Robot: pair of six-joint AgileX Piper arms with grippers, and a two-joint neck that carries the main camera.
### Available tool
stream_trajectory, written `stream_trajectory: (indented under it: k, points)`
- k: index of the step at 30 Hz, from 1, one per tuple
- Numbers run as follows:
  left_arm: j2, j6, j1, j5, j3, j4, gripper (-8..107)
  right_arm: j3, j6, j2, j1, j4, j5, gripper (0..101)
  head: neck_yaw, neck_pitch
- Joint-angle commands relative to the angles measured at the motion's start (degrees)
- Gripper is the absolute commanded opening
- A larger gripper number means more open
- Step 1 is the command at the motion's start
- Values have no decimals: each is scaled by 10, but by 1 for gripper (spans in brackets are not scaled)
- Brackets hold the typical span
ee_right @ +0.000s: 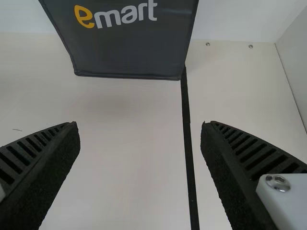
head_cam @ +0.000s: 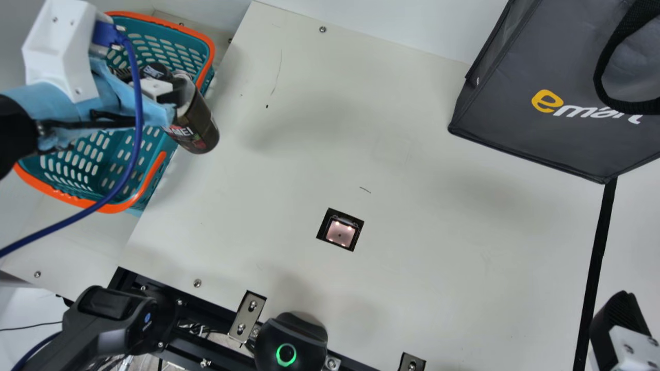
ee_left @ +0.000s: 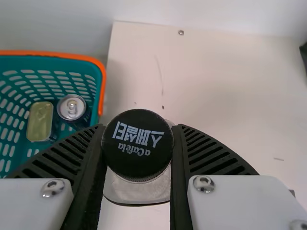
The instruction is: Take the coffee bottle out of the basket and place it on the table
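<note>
My left pincer is clamped on the coffee bottle, its two ribbed fingers pressed in from either side just at the dark cap, whose top faces my left wrist camera. In the main view I have the bottle out past the inner side of the teal basket, its lower end over the pale worktop; whether its base touches down, I cannot tell. The basket has an orange rim, and within it my left wrist view shows me a can with a pull tab and, just beside that, a rounded rectangular tin. My right pincer is at the main view's lower right corner, and in its own wrist view its fingers stand wide apart with nothing between them. Farther off, on my right side, a dark grey bag with a black handle sits on the worktop, a black strip running from near its corner. Between basket and bag, a small square opening in the worktop holds a lit panel.
</note>
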Motion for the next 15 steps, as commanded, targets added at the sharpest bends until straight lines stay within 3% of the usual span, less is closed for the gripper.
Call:
stream_trajectory:
  k: [1,15]
  points:
    - [-6,-18,-22,-4,11,9,10,0,0,0,0,0,0,91,1,-15]
    - [-24,-110,-125,-49,83,74,10,0,0,0,0,0,0,91,1,-15]
